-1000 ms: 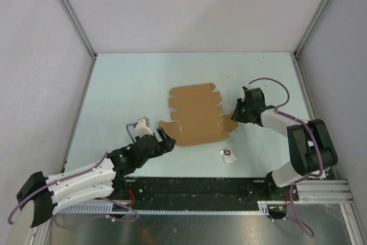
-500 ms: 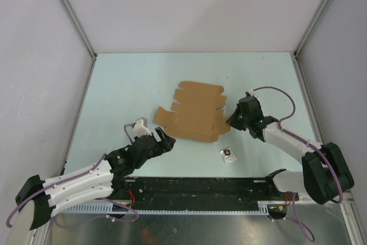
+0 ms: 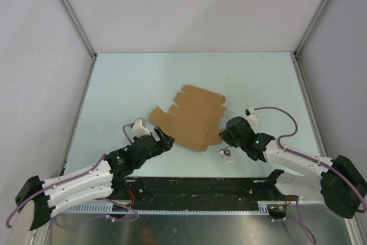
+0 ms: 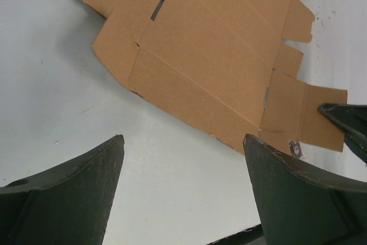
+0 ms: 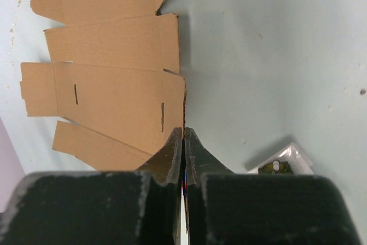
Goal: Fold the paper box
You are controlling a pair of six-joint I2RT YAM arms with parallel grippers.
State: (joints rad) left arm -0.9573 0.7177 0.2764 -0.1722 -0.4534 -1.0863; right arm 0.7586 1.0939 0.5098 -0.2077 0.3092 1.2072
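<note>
The paper box [image 3: 192,117] is a flat brown die-cut cardboard sheet with flaps, lying mid-table. It fills the top of the left wrist view [image 4: 212,55] and the upper left of the right wrist view [image 5: 109,90]. My right gripper [image 3: 225,133] is shut on the sheet's right edge; in the right wrist view its jaws [image 5: 183,136] pinch the thin cardboard edge between them. My left gripper [image 3: 165,140] is open and empty, just short of the sheet's near left edge; its two fingers [image 4: 86,187] frame bare table.
A tiny white-grey square object [image 3: 228,154] lies on the table close under the right gripper, also seen in the right wrist view [image 5: 281,164]. Grey walls surround the pale blue table [image 3: 126,84]. A black rail [image 3: 195,190] runs along the near edge.
My right gripper has pulled the sheet's right edge toward the near side and left, turning the sheet clockwise. The right arm swung low across the table. The left gripper barely moved.
</note>
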